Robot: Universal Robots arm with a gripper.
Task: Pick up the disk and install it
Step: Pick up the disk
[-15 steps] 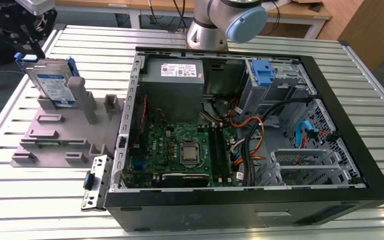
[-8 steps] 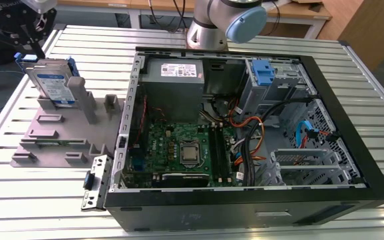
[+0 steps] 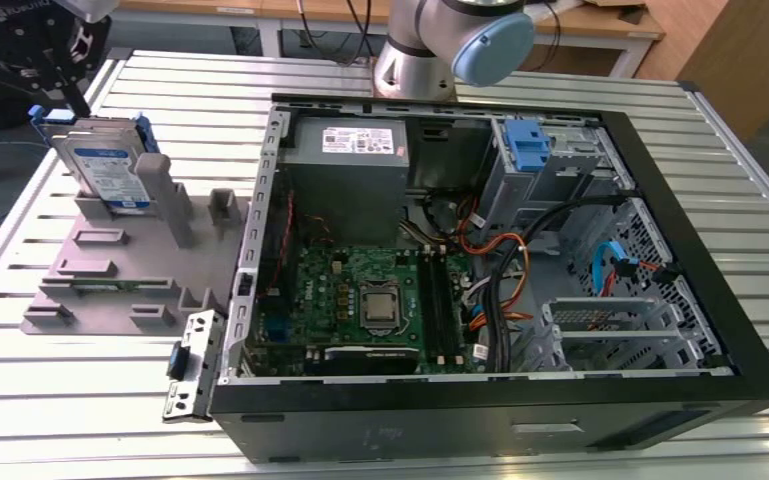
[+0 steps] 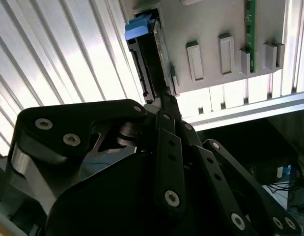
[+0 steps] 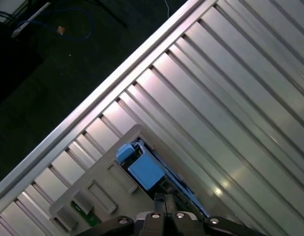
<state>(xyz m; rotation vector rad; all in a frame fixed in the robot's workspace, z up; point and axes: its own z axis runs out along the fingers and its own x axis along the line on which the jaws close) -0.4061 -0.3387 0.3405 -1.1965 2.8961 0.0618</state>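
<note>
Your table of long silver slats, a grey plastic stand on its exterior view's left, a big open black computer box just beside, a small metal bracket touching the box.

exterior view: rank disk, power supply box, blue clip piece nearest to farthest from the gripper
1. disk, just under the gripper, exterior view's left
2. power supply box, inside the case
3. blue clip piece, case's far corner, exterior view's right
</note>
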